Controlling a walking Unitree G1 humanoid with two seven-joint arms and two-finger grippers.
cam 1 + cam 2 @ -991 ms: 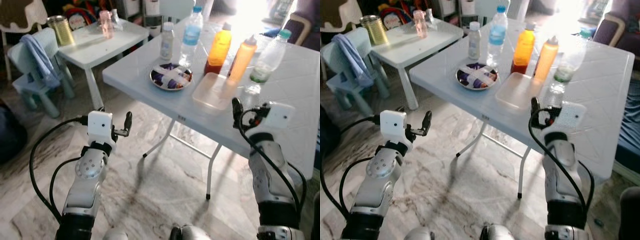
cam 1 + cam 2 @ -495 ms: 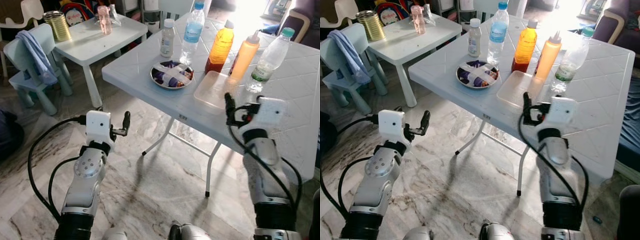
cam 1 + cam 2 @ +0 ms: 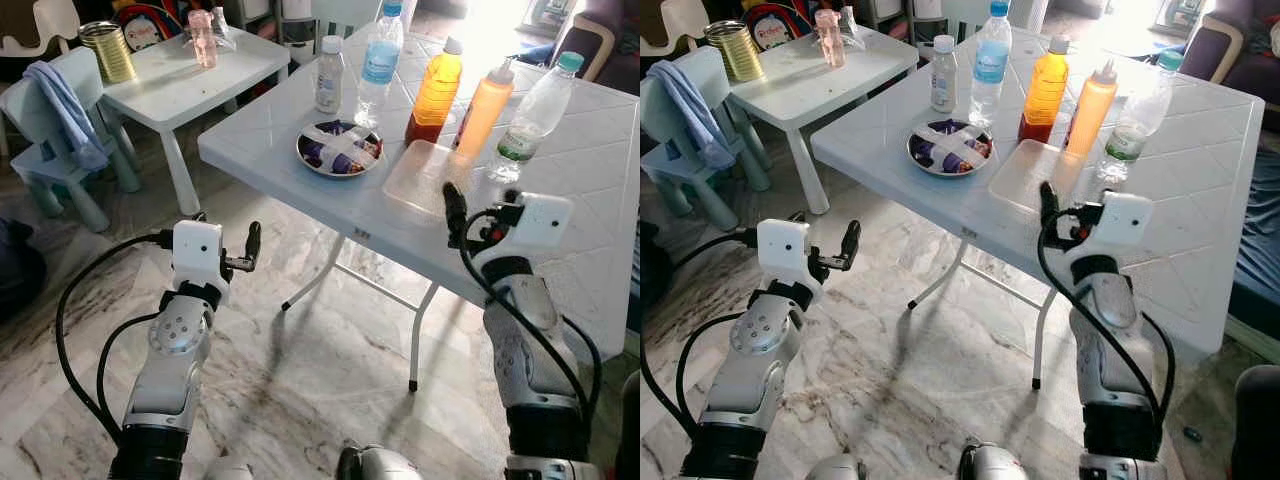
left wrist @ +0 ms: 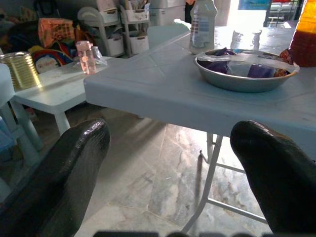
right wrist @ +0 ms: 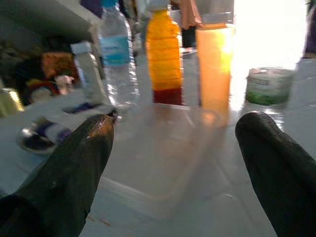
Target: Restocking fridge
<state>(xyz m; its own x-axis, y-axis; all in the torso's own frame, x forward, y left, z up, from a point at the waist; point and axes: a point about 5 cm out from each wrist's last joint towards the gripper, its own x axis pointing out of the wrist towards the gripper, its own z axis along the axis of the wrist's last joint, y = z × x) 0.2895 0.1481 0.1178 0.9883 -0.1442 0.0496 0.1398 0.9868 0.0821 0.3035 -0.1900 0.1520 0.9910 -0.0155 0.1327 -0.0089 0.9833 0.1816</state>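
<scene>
Right gripper [image 5: 173, 143] raised at near edge of white folding table [image 3: 600, 210], fingers spread wide, facing clear plastic tray [image 3: 425, 178]. Beyond it, orange juice bottle [image 3: 438, 85] and orange squeeze bottle [image 3: 483, 102]. Left gripper [image 4: 168, 148] low, left of table, likewise wide apart.

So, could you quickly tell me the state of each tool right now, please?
Left tool: open, holding nothing, beside the table.
Right tool: open, holding nothing, facing the clear container.
</scene>
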